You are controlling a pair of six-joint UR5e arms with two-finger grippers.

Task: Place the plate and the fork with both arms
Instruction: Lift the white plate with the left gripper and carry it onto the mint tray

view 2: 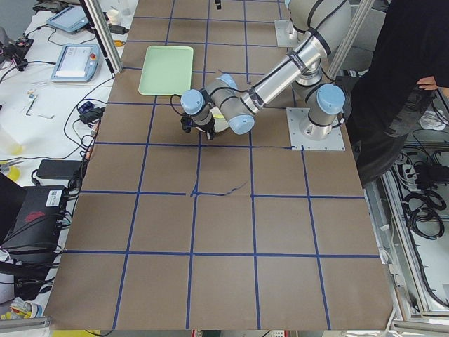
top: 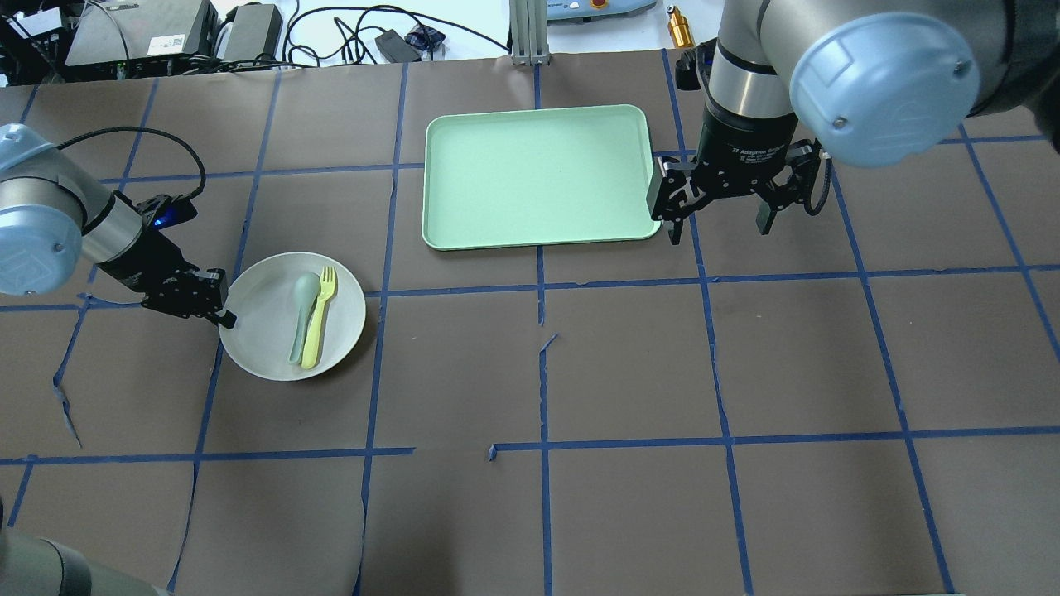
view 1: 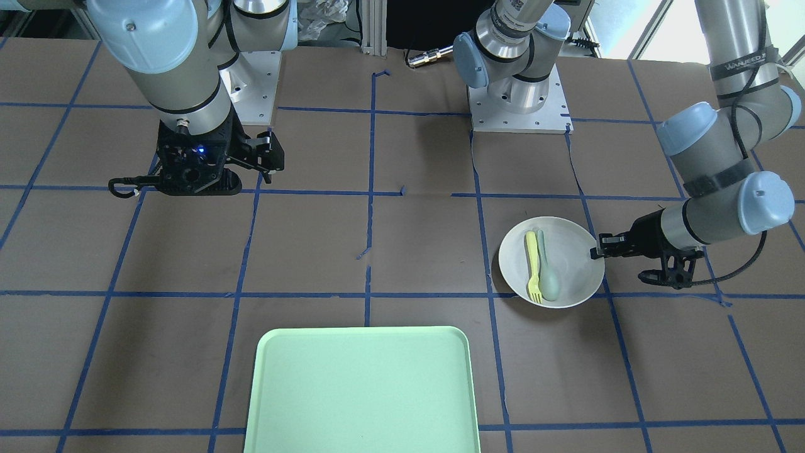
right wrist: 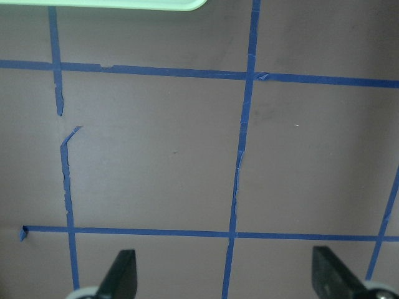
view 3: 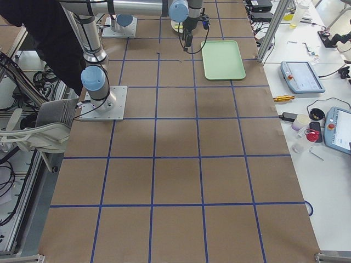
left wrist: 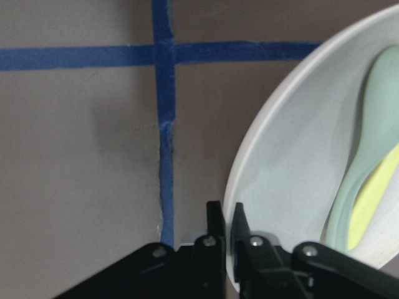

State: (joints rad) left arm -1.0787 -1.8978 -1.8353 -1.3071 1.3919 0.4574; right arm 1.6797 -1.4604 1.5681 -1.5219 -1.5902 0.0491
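Note:
The off-white plate (top: 265,341) lies on the table at the left of the overhead view, with the yellow fork (top: 318,321) and a pale green spoon (top: 301,308) lying in it. My left gripper (top: 222,313) is shut on the plate's rim at its left edge. The left wrist view shows the fingers (left wrist: 216,233) pinching the rim of the plate (left wrist: 293,168). In the front-facing view the plate (view 1: 569,277), the fork (view 1: 532,264) and the left gripper (view 1: 596,251) sit at the right. My right gripper (top: 719,217) is open and empty, hanging beside the tray's right edge.
The mint-green tray (top: 497,199) lies at the back middle of the overhead view; in the front-facing view the tray (view 1: 358,402) is at the near edge. Blue tape lines grid the brown table. An operator (view 2: 407,84) stands beside the robot's base.

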